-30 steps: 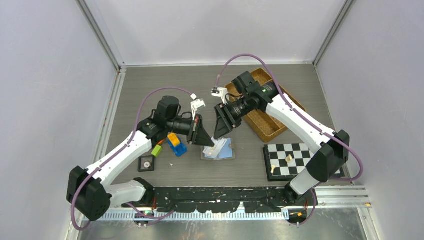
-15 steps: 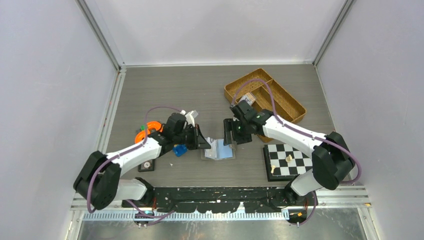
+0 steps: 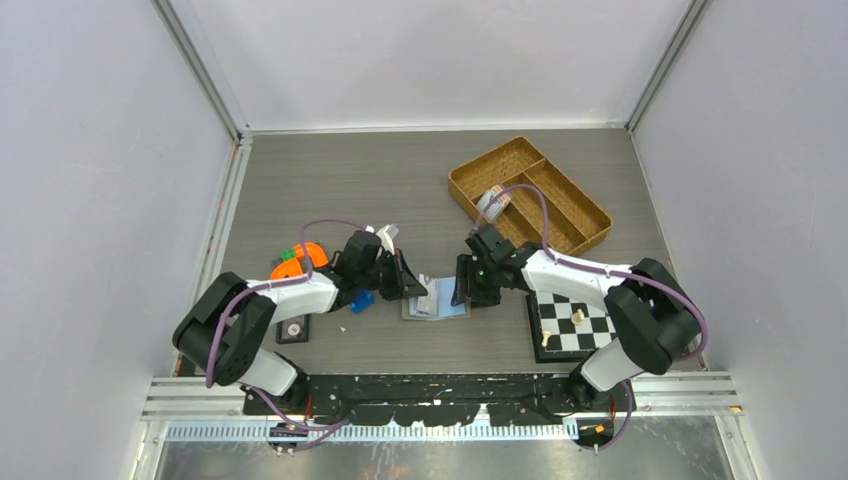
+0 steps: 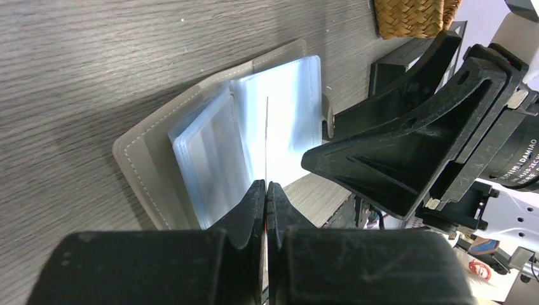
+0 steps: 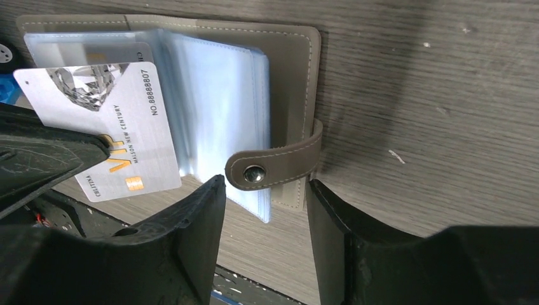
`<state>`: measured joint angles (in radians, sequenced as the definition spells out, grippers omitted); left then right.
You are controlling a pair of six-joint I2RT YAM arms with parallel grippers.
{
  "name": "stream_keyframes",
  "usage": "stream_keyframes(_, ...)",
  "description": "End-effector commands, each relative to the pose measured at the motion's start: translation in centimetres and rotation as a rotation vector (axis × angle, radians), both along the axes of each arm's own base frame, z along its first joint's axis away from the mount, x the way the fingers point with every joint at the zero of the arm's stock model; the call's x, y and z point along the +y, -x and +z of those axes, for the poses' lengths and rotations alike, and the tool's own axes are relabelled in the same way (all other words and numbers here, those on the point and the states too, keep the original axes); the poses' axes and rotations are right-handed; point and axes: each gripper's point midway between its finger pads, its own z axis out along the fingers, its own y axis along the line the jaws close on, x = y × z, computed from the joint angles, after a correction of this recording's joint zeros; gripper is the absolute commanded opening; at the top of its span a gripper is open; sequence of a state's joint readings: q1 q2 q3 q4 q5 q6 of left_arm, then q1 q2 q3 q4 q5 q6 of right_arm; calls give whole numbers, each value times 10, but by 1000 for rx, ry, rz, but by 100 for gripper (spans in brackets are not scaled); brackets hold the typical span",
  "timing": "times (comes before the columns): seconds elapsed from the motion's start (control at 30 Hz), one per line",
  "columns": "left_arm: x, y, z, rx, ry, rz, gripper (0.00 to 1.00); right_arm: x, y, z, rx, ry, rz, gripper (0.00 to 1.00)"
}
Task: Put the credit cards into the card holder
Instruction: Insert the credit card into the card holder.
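Pinching a credit card point(image 5: 114, 127) edge-on in its clenched left hand point(image 4: 266, 187), the robot is poising it over the open card holder point(image 5: 289, 82) lying on the bench point(image 5: 432, 95), its spread right hand point(image 5: 265, 185) is straddling the snap tab point(image 5: 279, 164), and insertion is likely requiring alignment with a sleeve point(image 5: 216, 95) mouth.

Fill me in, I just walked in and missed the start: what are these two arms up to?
The left gripper is shut on a credit card, holding it on edge over the card holder, which lies open on the table showing its clear blue sleeves. The right gripper is open, one finger on either side of the holder's snap tab. The card does not look slotted into a sleeve yet.
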<state>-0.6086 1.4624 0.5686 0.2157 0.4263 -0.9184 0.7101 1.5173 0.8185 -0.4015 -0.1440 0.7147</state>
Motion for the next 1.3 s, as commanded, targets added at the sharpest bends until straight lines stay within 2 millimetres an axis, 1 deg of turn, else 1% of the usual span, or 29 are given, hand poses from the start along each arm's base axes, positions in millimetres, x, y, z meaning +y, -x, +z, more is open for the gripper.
stream_keyframes(0.0,-4,-7,4,-46,21,13,0,16,-12,4,-37,-78,-23,54)
stream_keyframes(0.13,1,-6,-7,-30,-11,17,0,17,-11,-2,-23,-82,-31,47)
stream_keyframes(0.3,6,-2,-22,-3,-53,16,0,12,-10,-2,-27,-68,-47,43)
stream_keyframes(0.5,13,0,-27,-6,-91,28,0,7,-11,7,-45,-46,-60,48)
stream_keyframes(0.6,15,1,-28,-6,-98,27,0,9,-9,14,-46,-70,-48,49)
stream_keyframes(0.63,15,1,-29,-5,-98,27,0,12,-9,17,-46,-85,-44,48)
stream_keyframes(0.73,14,0,-28,-4,-97,27,0,18,-6,19,-40,-116,-26,42)
stream_keyframes(0.97,13,1,-30,-1,-101,19,0,16,-5,0,-14,-88,-32,39)
stream_keyframes(1.27,14,1,-32,4,-104,15,0,26,-5,-10,5,-135,-30,34)
